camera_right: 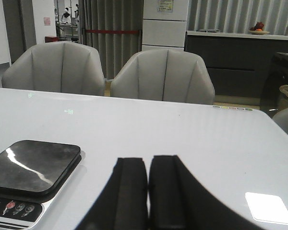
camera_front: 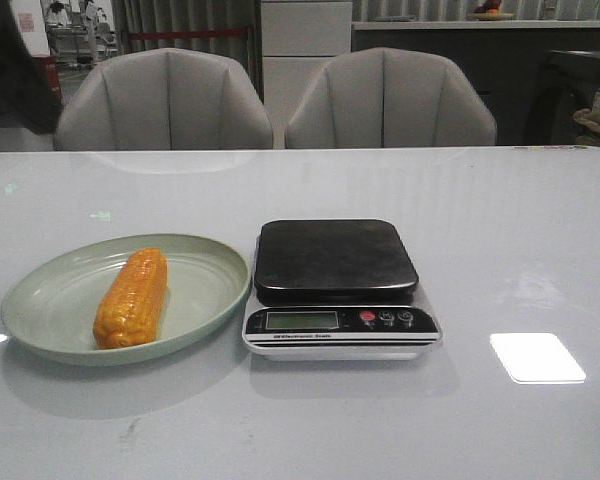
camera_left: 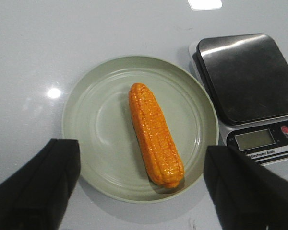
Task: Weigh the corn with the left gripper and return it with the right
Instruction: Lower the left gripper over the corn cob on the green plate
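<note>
The corn [camera_front: 131,298] lies flat on a pale green plate [camera_front: 205,262], on the left part of the desk [camera_front: 500,230]. It's orange-yellow w/ neat rows of bumpy bits, no leaves on it. One end points to the far side, the other end to the near side, a bit slanted. The near end sits close to the plate's near rim. Nothing is touching the corn.

In the left wrist view the corn [camera_left: 156,135] is seen from above, so the left arm hangs over the plate [camera_left: 98,86] looking down. The left gripper [camera_left: 141,187] has its fingers [camera_left: 38,187] wide apart, one on each side of the plate's near edge, above it & holding nothing.

Just right of the plate is a scale [camera_front: 338,290]. It has a shiny black top [camera_front: 335,260], a small grey screen [camera_front: 301,320] & 3 round buttons, 1 red [camera_front: 367,318]. The top of the scale is bare. Plate & scale are v. close, almost touching.

The right gripper [camera_right: 148,191] is high over the desk, right of the scale [camera_right: 31,177], pointing to the far side. Its fingers [camera_right: 129,191] are slightly apart w/ nothing between them.

Past the far edge of the desk stand 2 grey chairs [camera_front: 165,100]. A bright square of light [camera_front: 536,357] shines on the desk, near right.
</note>
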You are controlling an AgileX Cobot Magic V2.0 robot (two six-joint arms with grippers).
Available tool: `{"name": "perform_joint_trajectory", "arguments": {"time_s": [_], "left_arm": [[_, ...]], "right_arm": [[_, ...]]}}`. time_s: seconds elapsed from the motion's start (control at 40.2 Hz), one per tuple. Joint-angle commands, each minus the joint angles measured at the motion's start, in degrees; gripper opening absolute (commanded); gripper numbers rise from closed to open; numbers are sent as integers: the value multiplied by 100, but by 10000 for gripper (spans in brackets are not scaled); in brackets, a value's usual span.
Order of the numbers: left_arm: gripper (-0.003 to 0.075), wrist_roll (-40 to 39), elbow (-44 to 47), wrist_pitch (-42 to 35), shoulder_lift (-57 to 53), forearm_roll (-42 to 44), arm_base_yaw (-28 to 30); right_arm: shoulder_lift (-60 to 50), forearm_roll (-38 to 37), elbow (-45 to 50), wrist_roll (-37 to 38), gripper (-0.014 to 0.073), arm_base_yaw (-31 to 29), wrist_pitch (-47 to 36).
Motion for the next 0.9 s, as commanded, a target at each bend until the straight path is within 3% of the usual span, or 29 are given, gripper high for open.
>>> {"name": "perform_joint_trajectory", "arguments": {"time_s": [0.0, 0.324, 0.622, 0.747, 0.871], "left_arm": [[587, -115, -404, -296, 410, -57, -119], [586, -115, -1170, 49, 2128, -428, -324], [581, -115, -1538, 255, 2991, -766, -324], [487, -115, -1568, 318, 3169, -791, -324], [286, -105, -1589, 327, 3222, -791, -324]], "right_arm": [[-112, -59, 21, -43, 193, -38, -411], [-112, -59, 21, -43, 193, -38, -411], [-112, -59, 21, -43, 193, -38, -411], [-112, -59, 21, -43, 193, -38, -411], [-112, -59, 21, -43, 193, -38, -411]]}}
